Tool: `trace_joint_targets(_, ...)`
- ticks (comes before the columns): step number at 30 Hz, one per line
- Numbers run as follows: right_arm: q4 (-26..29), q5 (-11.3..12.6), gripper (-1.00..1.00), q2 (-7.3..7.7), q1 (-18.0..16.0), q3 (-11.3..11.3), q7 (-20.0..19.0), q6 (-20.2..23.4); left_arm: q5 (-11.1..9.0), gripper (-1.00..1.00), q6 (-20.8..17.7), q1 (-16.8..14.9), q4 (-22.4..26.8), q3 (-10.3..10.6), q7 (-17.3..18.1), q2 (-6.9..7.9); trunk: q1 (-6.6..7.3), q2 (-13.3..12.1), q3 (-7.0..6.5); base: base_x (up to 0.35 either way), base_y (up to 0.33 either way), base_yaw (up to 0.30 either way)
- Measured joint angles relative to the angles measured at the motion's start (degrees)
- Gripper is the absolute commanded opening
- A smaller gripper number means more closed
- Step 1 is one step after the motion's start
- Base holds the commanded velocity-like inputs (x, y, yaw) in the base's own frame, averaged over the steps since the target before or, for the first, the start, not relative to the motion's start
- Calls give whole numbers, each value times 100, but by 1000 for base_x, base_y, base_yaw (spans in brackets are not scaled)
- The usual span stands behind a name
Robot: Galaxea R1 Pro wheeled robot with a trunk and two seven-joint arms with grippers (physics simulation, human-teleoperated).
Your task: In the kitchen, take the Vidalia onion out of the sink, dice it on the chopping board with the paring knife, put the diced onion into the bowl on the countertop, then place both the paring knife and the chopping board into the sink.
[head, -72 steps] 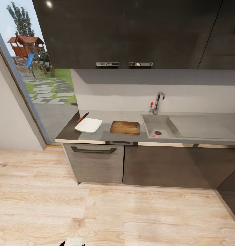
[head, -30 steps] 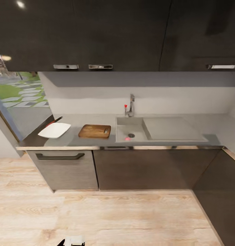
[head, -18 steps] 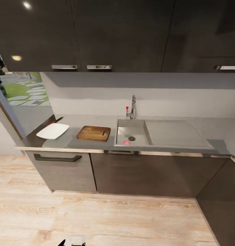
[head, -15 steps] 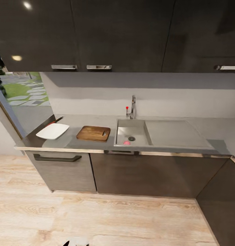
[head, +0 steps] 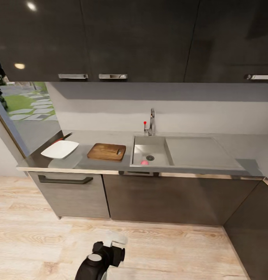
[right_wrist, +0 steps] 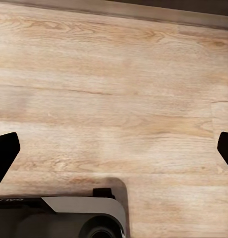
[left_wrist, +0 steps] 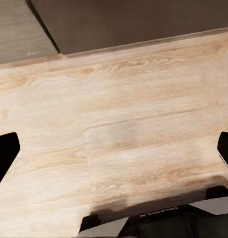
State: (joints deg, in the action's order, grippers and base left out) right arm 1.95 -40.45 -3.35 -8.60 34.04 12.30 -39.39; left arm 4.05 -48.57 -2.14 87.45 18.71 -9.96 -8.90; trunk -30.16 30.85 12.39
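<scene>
**A:** Take the rectangular stainless-steel sink (head: 151, 149) as the landmark. What lies around it?

**B:** It is set into the smooth grey countertop (head: 110, 163), with its flat drainboard on the side away from the window and a chrome tap with a red-tipped lever at its back edge. Inside the basin, close to the round drain, sits a small pinkish-red object (head: 144, 162), too small to make out clearly.

**A:** And on the window side of the sink?

**B:** Just beside the basin lies the dark brown rectangular wooden chopping board (head: 106, 151), flat on the counter, its oblong handle hole at the end nearest the sink. Further from the sink, apart from the board, rests the white shallow square bowl (head: 60, 149). Behind the bowl, near the counter's corner, a small red-handled paring knife (head: 62, 138) shows partly; its blade is hard to make out.

**A:** The claws?

**B:** In the left wrist view, the left gripper (left_wrist: 114, 153) has its dark fingertips at opposite edges of the frame, spread wide with nothing between them, above the pale wooden plank floor (left_wrist: 118, 124) in front of the dark cabinet fronts. In the right wrist view, the right gripper (right_wrist: 114, 153) is likewise spread wide and bare over the same floor. In the head view, a black arm joint (head: 101, 260) shows low, well short of the sink.
</scene>
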Motion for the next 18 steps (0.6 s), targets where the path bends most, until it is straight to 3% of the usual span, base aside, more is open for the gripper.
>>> trace_joint_targets(5, 0, 0, 100, -4, -1, 0, 0, 0, 5, 100, -121, -511, 105, 111, -183, -29, 0, 0, 0, 0, 0, 0)
trace_joint_targets(8, 0, 0, 100, -5, 0, 1, 0, 0, 2, 100, -167, -1033, 132, 139, -237, -41, 0, 0, 0, 0, 0, 0)
trace_joint_targets(10, 0, 1, 100, -6, 1, 1, 0, 0, -22, 100, -274, -1404, 138, 146, -249, -45, 0, 0, 0, 0, 0, 0)
trace_joint_targets(12, 0, 2, 100, -6, 1, 1, 0, 0, -72, 100, -653, -2131, 142, 152, -249, -49, 0, 0, -1, 0, 0, 0)
trace_joint_targets(13, 0, 2, 100, -6, 1, 1, 0, 3, -113, 100, -708, -2314, 141, 152, -247, -49, 0, 0, 0, 0, 0, 0)
trace_joint_targets(15, 0, 2, 100, -6, 2, 5, 0, 10, -310, 100, -815, -2828, 139, 153, -237, -50, 0, 0, 0, 0, 0, 0)
trace_joint_targets(17, 4, -1, 100, -6, 2, 7, 0, 17, -694, 100, -870, -3329, 121, 152, -216, -52, 0, 0, 0, 0, 0, 0)
trace_joint_targets(18, 6, -2, 100, -6, 0, 8, 0, 22, -1148, 100, -896, -3747, 44, 155, -208, -56, 0, -1, -1, 0, 0, 0)
